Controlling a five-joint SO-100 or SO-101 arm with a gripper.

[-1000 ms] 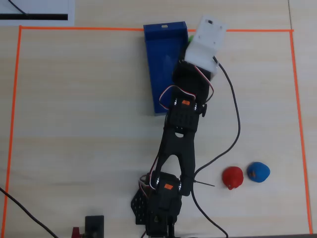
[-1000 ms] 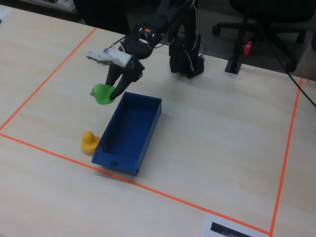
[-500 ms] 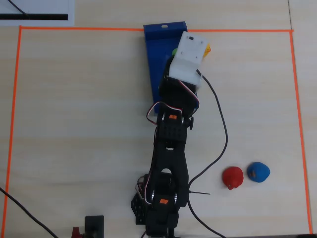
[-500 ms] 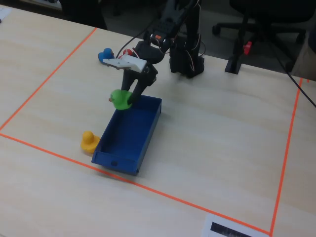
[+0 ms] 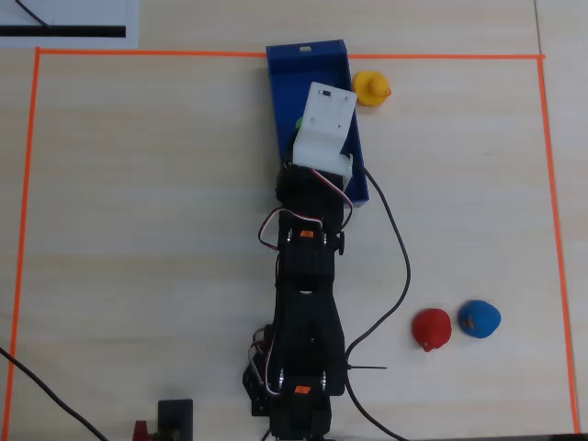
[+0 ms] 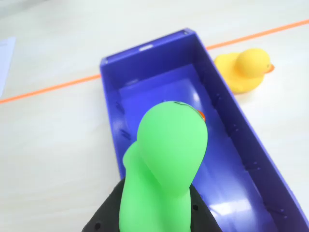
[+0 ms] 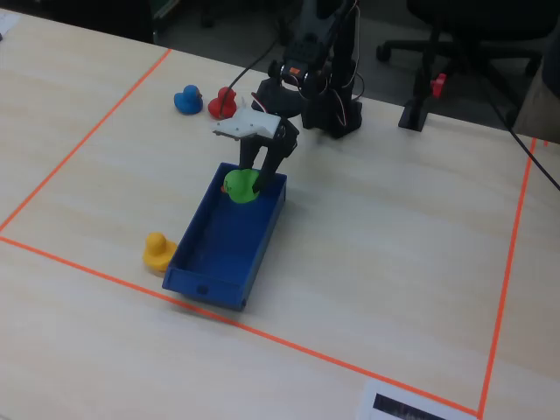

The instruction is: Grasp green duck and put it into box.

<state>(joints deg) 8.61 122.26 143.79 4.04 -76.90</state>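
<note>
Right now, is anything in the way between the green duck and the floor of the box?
Nothing visible. The hand holds the green duck over the box, and the blue floor beneath looks bare.

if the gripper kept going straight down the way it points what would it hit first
Most likely the floor of the box; the gripper, shut on the green duck, hangs over its near end.

Overhead looks straight down, fixed faces the arm obliquely, wrist sits close; all share the box.
</note>
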